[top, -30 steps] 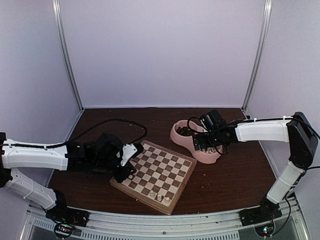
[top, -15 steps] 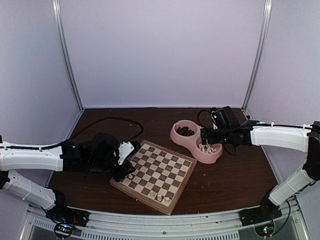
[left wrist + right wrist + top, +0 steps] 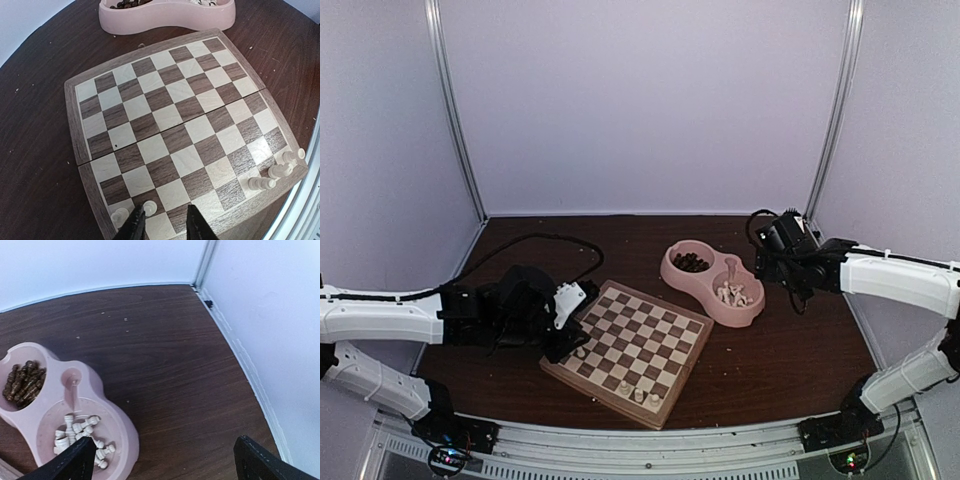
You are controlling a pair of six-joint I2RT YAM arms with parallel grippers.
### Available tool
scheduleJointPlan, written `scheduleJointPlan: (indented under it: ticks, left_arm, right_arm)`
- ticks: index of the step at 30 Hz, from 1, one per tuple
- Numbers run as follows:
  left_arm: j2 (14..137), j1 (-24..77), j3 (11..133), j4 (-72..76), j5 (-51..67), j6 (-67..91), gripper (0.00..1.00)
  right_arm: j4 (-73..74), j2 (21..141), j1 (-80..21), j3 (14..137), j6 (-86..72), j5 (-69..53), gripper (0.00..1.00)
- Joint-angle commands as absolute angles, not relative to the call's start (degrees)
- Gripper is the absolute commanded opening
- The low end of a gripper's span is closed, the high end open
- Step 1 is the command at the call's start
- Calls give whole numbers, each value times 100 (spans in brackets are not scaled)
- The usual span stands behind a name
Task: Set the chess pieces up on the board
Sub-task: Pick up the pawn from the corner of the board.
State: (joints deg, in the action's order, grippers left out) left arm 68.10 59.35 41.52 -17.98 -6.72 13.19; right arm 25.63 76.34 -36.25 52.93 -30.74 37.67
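The board (image 3: 642,350) lies near the table's front, and it fills the left wrist view (image 3: 175,130). Two cream chess pieces (image 3: 149,206) stand in its near left corner, and three more (image 3: 279,171) stand along its near edge, at the right end. My left gripper (image 3: 165,226) hangs low over that corner, open, with nothing between its fingers. Its left fingertip (image 3: 136,222) is right beside one standing piece. More cream pieces (image 3: 75,432) lie in the pink bowl's (image 3: 117,415) near compartment. My right gripper (image 3: 165,462) is wide open and empty over bare table, just right of the bowl.
Dark brown figures (image 3: 22,382) fill the bowl's other compartment. The bowl (image 3: 670,272) sits behind the board's right corner. A black cable (image 3: 535,243) trails across the back left of the table. White enclosure walls stand close on the right (image 3: 270,315).
My right arm has swung right, off the bowl and towards the wall. My left gripper's jaws have parted beside the piece in the board's corner, and the left arm has drawn back slightly.
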Motion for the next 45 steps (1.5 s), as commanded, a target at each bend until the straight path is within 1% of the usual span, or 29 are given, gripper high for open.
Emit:
scheduleJointPlan:
  ticks: [1,11,16,18,22,25,29,34,37,42,45]
  left_arm:
    - [6776,5967,4086,-1521,-773,1378,30]
    - [6671,5962,4023,-1495,-1004,1439,33]
    - [6643,5957,3976,-1471,-1138,1495,34]
    - [6668,5958,3973,-1457,-1162,1499,35]
    - [6719,5959,4016,-1508,-1148,1553,35]
    - [6679,5958,3999,-1504,-1143,1565,35]
    - [6607,5955,3983,-1510,-1117,1587,36]
    - [6583,5955,3977,-1539,-1111,1623,36]
    - [6592,5957,4005,-1570,-1058,1701,36]
    - [6540,5959,4025,-1628,-995,1903,36]
    - [6393,5957,3971,-1654,-1027,2019,36]
  right_arm:
    - [3519,7569,-3594,5386,-4027,4922,100]
    - [4486,7797,-3586,5713,-4853,5533,100]
    - [6002,7871,-3533,6041,-6368,6053,100]
    - [6507,7876,-3429,6173,-6954,5975,100]
    - [6808,7709,-3088,6379,-6829,5444,99]
    - [7121,7278,-2770,6246,-7234,5032,97]
    - [7272,6570,-1897,5684,-7863,4066,91]
    - [6959,5681,-954,4603,-8164,3180,89]
    - [6845,5454,-167,4306,-7734,2905,88]
    - [7236,5546,1315,4563,-6956,2544,88]
    - [7143,5384,2159,4483,-6543,2239,88]
